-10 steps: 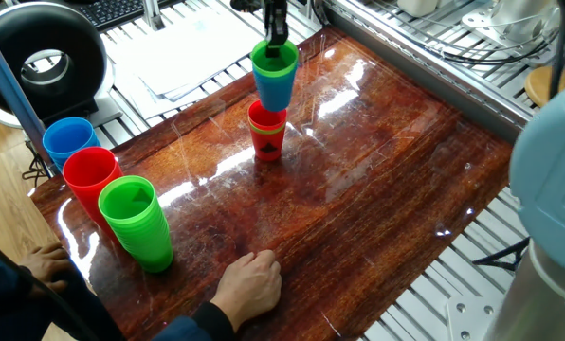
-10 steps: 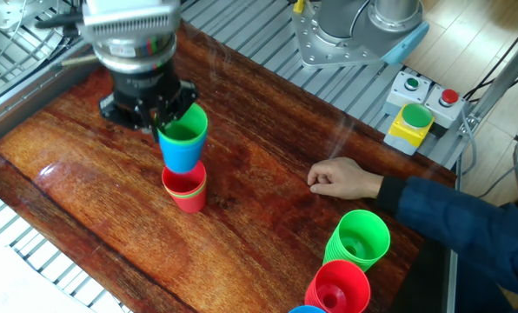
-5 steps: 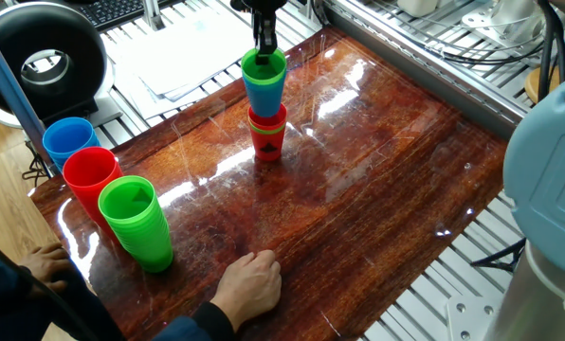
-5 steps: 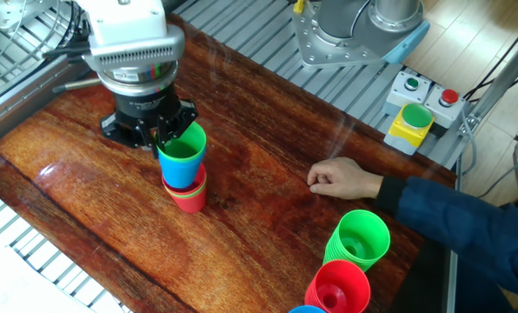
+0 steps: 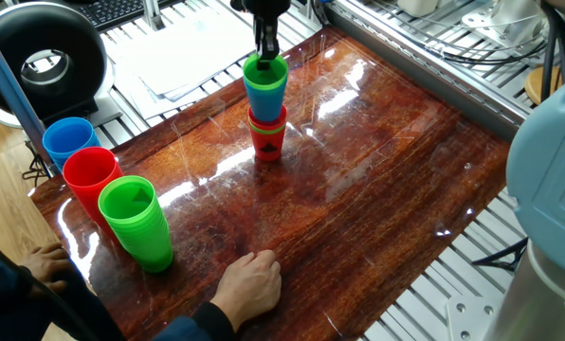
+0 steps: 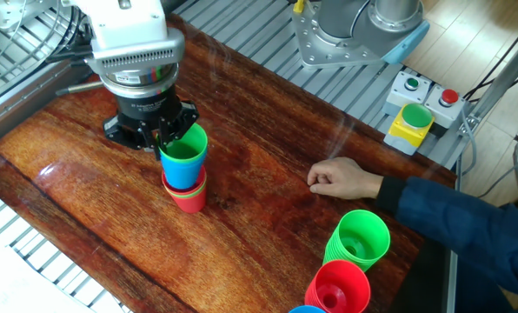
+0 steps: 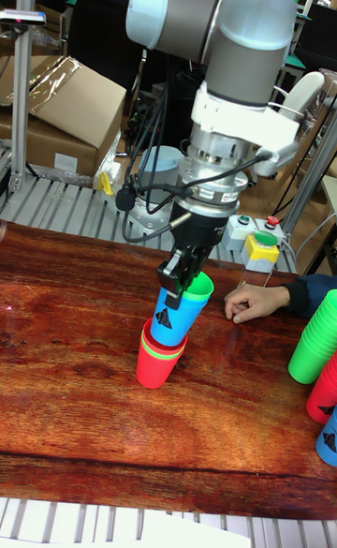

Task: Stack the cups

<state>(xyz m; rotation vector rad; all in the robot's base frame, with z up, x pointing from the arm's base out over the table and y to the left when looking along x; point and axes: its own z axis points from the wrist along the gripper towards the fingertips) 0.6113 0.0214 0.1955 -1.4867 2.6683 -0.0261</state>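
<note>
Tabletop unchanged; hand (image 6: 167, 139) still grips nested cups (image 6: 183, 165), slightly lower.

This is a robotics lab or a research workshop. The wooden table (image 6: 268, 200) stands on a frame of aluminium profiles (image 5: 472, 284), and the grey base of the robot arm (image 6: 355, 30) is bolted beside it. Near the base there is a control box with a big green button on a yellow housing and two small buttons, green and red. Cables (image 5: 491, 47) hang behind the table. A keyboard (image 5: 112, 9) and white papers (image 5: 192, 47) lie at one end. Cardboard boxes (image 7: 65, 117) stand on the floor behind.
</note>
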